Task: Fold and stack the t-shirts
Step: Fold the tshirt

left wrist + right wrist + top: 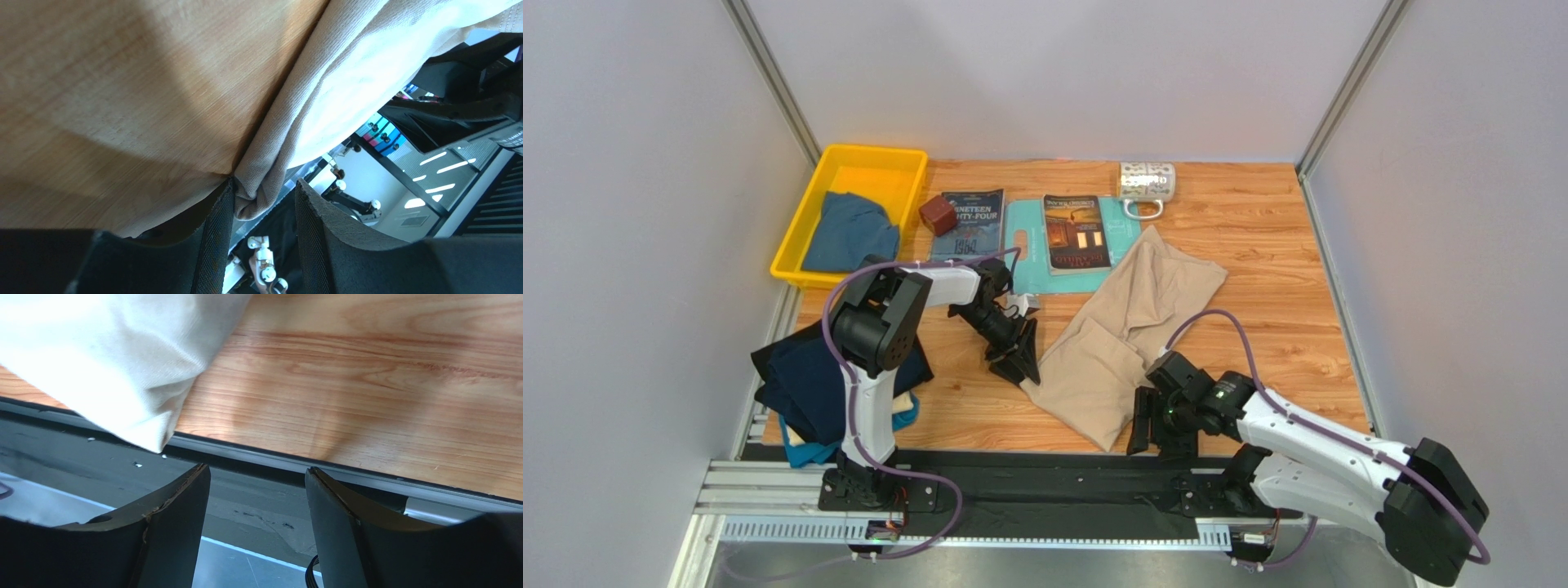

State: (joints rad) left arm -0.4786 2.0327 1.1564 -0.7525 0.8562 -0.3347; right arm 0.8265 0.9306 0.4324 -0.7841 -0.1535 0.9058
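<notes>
The beige t-shirt (1136,325) lies in the middle of the frame as a long rumpled strip running from upper right down to lower left, bunched and not squared off; I'd call it barely begun, no neat fold in it yet. Its lower corner reaches the near edge of the table (1259,245) and, in the right wrist view, hangs just over it.

The left gripper (1020,359) sits at the shirt's left edge. Its jaws stand apart with a puckered bit of hem between them, touching one jaw only, so it looks poised to pinch, not clamped. The right gripper (1143,431) is low by that near corner, jaws wide apart and nothing between them, the cloth just beyond.

At the left edge of the frame a navy shirt (808,374) lies folded on a stack of folded shirts, with a teal one below. A dusty blue shirt (848,233) is crumpled in the yellow bin (873,153) at upper left.

By my reckoning two shirts are left: the beige one and the one in the bin to fold, then stack
</notes>
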